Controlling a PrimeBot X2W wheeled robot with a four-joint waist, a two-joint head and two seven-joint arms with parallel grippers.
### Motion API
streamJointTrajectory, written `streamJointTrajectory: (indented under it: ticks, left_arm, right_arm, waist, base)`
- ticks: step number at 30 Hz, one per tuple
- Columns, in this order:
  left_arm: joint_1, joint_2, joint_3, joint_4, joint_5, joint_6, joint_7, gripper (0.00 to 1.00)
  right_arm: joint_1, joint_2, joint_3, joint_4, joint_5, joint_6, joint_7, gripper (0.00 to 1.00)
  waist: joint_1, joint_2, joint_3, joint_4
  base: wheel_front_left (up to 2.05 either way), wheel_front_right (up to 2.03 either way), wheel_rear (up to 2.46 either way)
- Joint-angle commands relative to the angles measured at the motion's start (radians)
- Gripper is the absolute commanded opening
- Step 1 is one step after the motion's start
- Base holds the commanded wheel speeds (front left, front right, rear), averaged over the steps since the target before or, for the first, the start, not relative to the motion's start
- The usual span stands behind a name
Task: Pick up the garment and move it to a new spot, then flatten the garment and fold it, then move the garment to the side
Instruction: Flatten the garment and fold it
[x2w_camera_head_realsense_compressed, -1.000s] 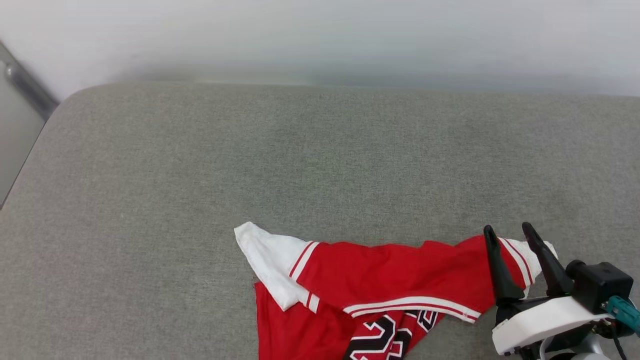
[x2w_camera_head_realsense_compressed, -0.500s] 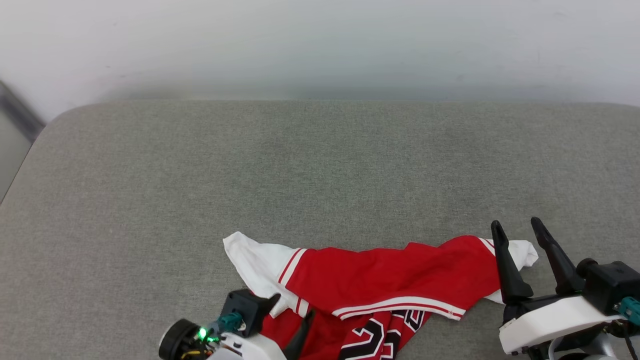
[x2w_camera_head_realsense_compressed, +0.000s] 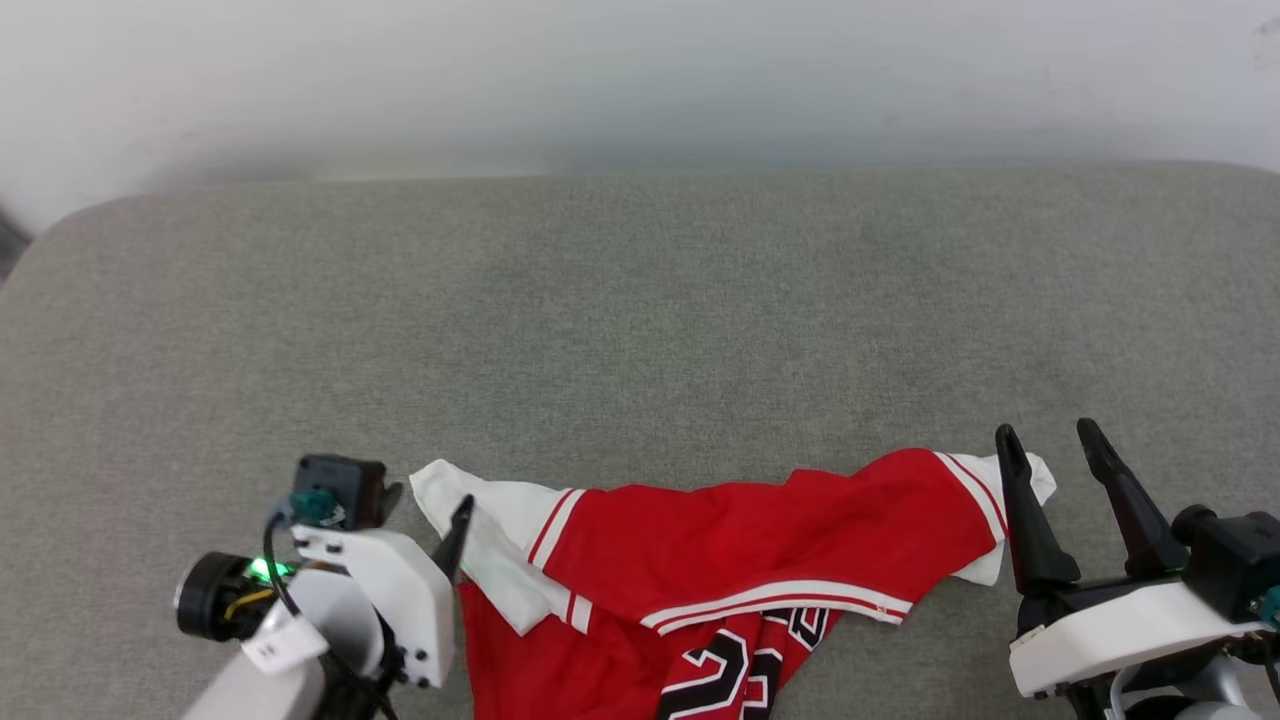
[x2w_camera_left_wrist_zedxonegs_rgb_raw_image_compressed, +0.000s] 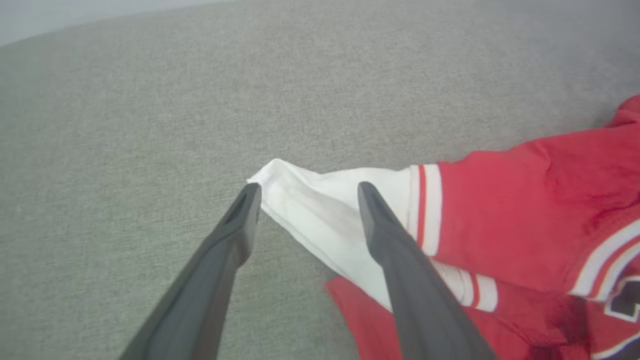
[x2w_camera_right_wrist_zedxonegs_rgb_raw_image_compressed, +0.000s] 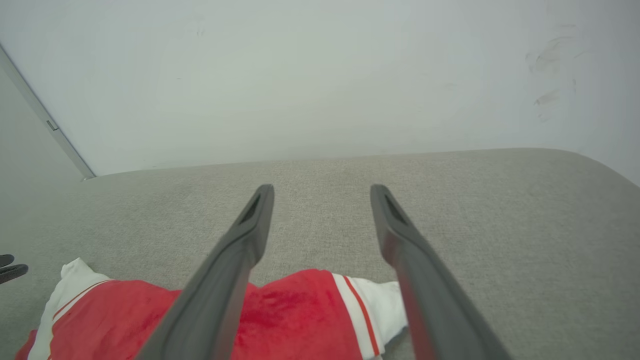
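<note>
The garment (x2w_camera_head_realsense_compressed: 760, 560), a red jersey with white sleeves, striped trim and a black "23" print, lies crumpled at the near edge of the grey surface. My left gripper (x2w_camera_head_realsense_compressed: 425, 510) is open at its left white sleeve (x2w_camera_left_wrist_zedxonegs_rgb_raw_image_compressed: 320, 205). That sleeve's tip lies on the surface between the spread fingers (x2w_camera_left_wrist_zedxonegs_rgb_raw_image_compressed: 235, 235), not gripped. My right gripper (x2w_camera_head_realsense_compressed: 1045, 432) is open above the garment's right sleeve end (x2w_camera_right_wrist_zedxonegs_rgb_raw_image_compressed: 385, 300) with nothing in it. The garment (x2w_camera_right_wrist_zedxonegs_rgb_raw_image_compressed: 300, 310) runs under its fingers (x2w_camera_right_wrist_zedxonegs_rgb_raw_image_compressed: 250, 235). The lower part of the garment is cut off by the bottom of the head view.
A grey fabric-covered surface (x2w_camera_head_realsense_compressed: 640, 330) with rounded corners stretches away to a white wall (x2w_camera_head_realsense_compressed: 640, 80) at the back. A grey rail (x2w_camera_right_wrist_zedxonegs_rgb_raw_image_compressed: 45, 122) runs down the wall at the far left. My left gripper's fingertips (x2w_camera_right_wrist_zedxonegs_rgb_raw_image_compressed: 7, 270) peek in at the right wrist view's left edge.
My left gripper has come up into the head view and moved left to the white sleeve, its jaws now open. The head camera has shifted; the right gripper stays open.
</note>
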Motion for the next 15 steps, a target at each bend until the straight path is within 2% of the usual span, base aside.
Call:
streamJointTrajectory:
  ticks: [1, 15]
  left_arm:
    - [-0.046, 0.02, 0.013, 0.049, -0.02, -0.019, 0.035, 1.0]
    - [-0.216, 0.092, -0.021, 0.284, -0.041, -0.12, 0.221, 1.0]
  right_arm:
    - [-0.017, 0.003, -0.001, -0.003, 0.008, 0.0, -0.004, 1.0]
    - [-0.066, 0.003, -0.006, 0.027, 0.032, 0.0, -0.039, 1.0]
  waist:
    - [-0.0001, 0.0, 0.027, -0.015]
    - [-0.0001, 0.0, 0.142, -0.086]
  base:
    - [0.0, 0.0, 0.0]
    - [0.0, 0.0, 0.0]
